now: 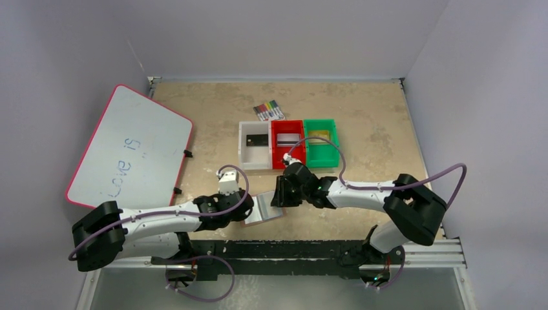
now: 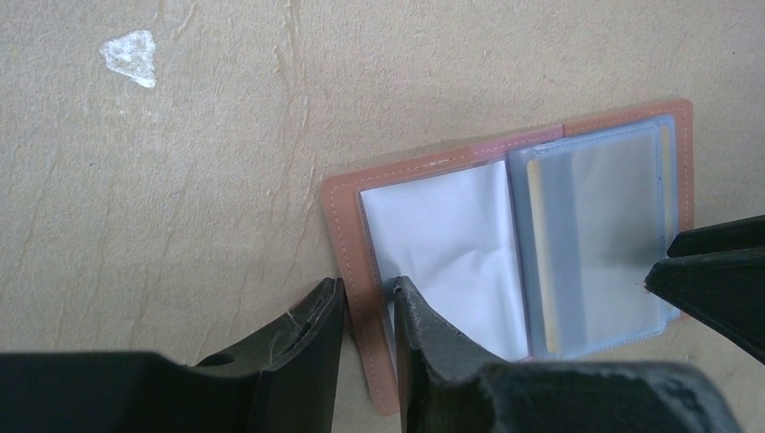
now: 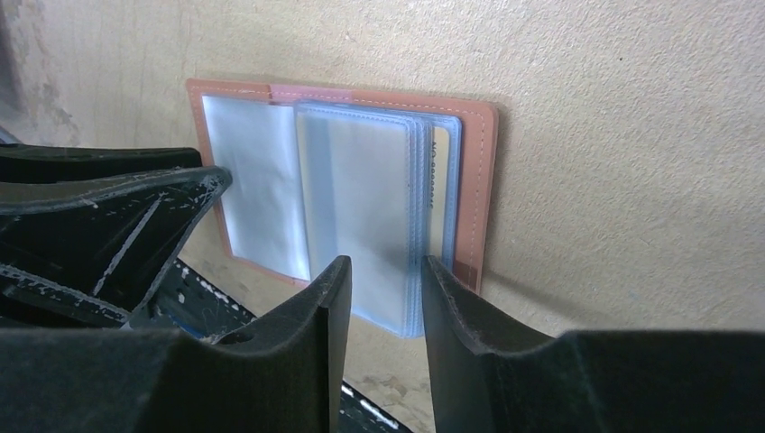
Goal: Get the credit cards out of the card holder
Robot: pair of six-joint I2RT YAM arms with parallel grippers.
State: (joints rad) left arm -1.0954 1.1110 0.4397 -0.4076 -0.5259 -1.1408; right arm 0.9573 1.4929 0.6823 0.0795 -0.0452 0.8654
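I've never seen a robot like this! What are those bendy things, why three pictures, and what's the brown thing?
Those are two robot arms, each ending in a two-finger gripper. One picture looks down from above; the others come from cameras on the wrists. On the table are a whiteboard, markers, and a white bin, a red bin and a green bin with credit cards inside. The brown thing is an open card holder. The left gripper straddles its cover edge, the right gripper its clear pockets; I can't tell if they're squeezing.

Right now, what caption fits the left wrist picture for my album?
Left gripper straddles an edge of the open card holder, a card showing inside its clear pocket.
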